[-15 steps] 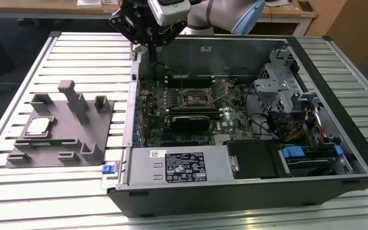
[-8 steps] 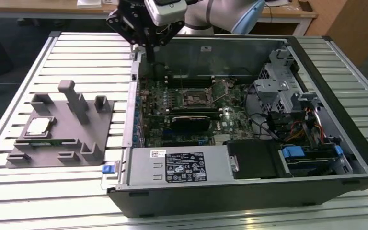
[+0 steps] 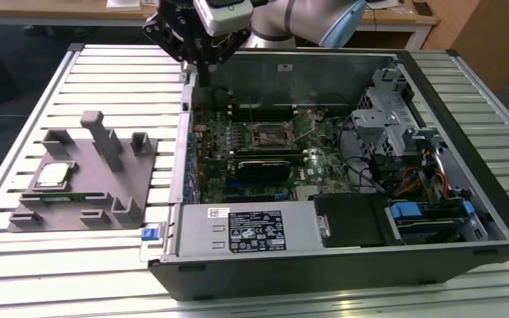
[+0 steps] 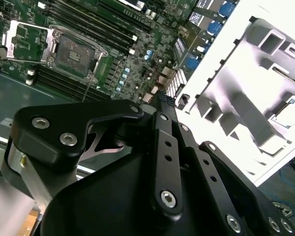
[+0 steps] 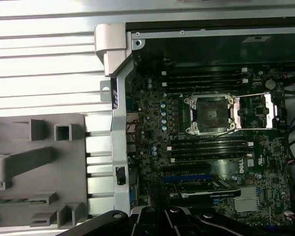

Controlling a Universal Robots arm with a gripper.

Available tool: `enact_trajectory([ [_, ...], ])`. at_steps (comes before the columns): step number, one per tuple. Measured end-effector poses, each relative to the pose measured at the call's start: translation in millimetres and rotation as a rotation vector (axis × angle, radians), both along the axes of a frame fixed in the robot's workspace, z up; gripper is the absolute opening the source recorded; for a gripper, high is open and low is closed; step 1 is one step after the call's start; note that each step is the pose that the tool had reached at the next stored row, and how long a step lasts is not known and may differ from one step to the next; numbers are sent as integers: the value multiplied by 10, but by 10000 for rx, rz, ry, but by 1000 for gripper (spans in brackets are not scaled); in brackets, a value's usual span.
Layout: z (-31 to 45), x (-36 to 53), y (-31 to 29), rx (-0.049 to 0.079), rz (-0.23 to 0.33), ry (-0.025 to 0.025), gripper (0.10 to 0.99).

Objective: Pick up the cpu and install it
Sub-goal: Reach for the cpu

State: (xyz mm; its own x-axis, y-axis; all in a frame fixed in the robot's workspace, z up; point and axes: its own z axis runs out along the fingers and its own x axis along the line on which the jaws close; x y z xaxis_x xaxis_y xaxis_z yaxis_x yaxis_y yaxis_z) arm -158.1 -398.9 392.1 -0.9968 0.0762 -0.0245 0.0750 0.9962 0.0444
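Note:
The cpu (image 3: 53, 175), a small silvery square chip, lies flat in a pocket of the grey fixture (image 3: 104, 199) at the exterior view's left, beside the open computer case. In the second wrist view the cpu (image 4: 289, 116) looks washed out by glare. My gripper (image 3: 204, 68) hangs above the case's rear corner, nearer the fixture side, well away from the cpu. Its fingers meet at a point in the second wrist view, so the gripper (image 4: 161, 96) is shut and holds nothing. The motherboard socket (image 3: 268, 136) is bare and its metal frame (image 5: 255, 110) is swung open.
The black case (image 3: 466, 199) lies on a slatted metal table (image 3: 24, 99), with drive cages, cables and a power supply (image 3: 250, 228) inside. Memory slots (image 5: 206, 78) flank the socket (image 5: 209, 114). Upright blocks (image 3: 104, 142) rise from the fixture.

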Motion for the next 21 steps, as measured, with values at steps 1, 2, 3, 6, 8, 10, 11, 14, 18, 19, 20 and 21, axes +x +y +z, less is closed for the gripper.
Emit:
enact_trajectory([
  [1,0,-7,0,0,0,0,106],
  [2,-1,-13,0,0,0,0,106],
  [3,-1,-20,0,-1,0,0,106],
  [6,-2,-40,0,-1,0,1,106],
  [8,-2,-53,0,0,0,0,106],
  [10,-3,-66,0,0,0,1,106],
  [11,-3,-73,0,-1,0,1,106],
  [14,-4,-93,0,0,-1,0,106],
  [18,-5,-120,0,0,-1,0,106],
  [19,-5,-127,0,0,0,0,106],
  [20,-6,-135,0,0,-1,0,106],
  [21,-6,-145,0,-1,0,1,106],
])
